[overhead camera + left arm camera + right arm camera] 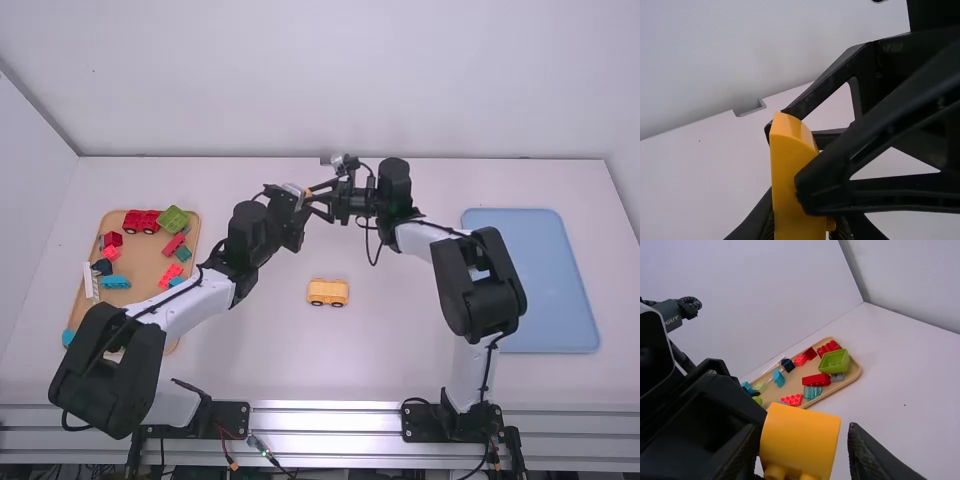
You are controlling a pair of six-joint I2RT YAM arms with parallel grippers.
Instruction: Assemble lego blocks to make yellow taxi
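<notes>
Black left gripper [801, 220] clamps curved yellow plastic block [790, 172], beyond yellow wheeled car base [328, 292]; black right gripper's [802, 440] fingers stand apart around block; off-centre closing could twist it loose.

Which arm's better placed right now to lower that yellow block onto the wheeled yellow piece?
Probably the left: its gripper appears to grip the yellow block, while the right gripper stands open around it. The wheeled yellow piece lies between both bases, favouring neither.
</notes>
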